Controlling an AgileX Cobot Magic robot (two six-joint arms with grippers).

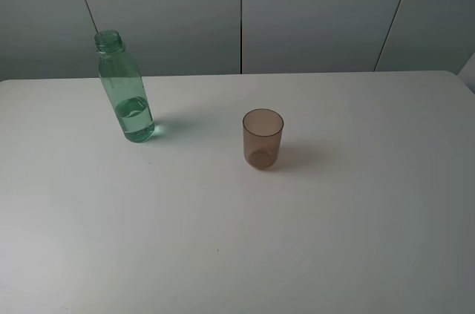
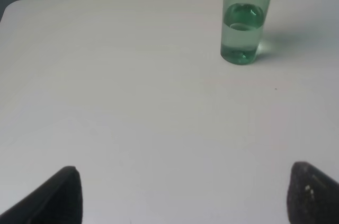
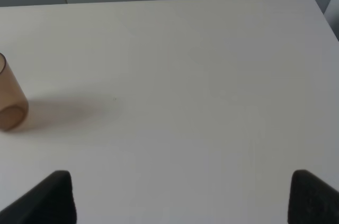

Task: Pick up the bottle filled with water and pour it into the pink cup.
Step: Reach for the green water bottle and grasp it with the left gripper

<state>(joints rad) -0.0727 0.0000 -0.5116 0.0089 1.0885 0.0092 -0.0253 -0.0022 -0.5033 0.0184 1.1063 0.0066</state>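
Observation:
The green-tinted bottle (image 1: 126,91) stands upright, uncapped, at the back left of the white table (image 1: 223,240), with water in its lower part. It also shows in the left wrist view (image 2: 244,20). The pink cup (image 1: 263,138) stands upright near the table's middle, to the right of the bottle; its side shows in the right wrist view (image 3: 10,97). My left gripper (image 2: 183,197) is open and empty, well short of the bottle. My right gripper (image 3: 180,197) is open and empty, away from the cup. Neither gripper shows in the exterior high view.
Grey wall panels (image 1: 237,10) stand behind the table's far edge. The table's right rear corner (image 1: 453,76) is rounded. Nothing else stands on the table.

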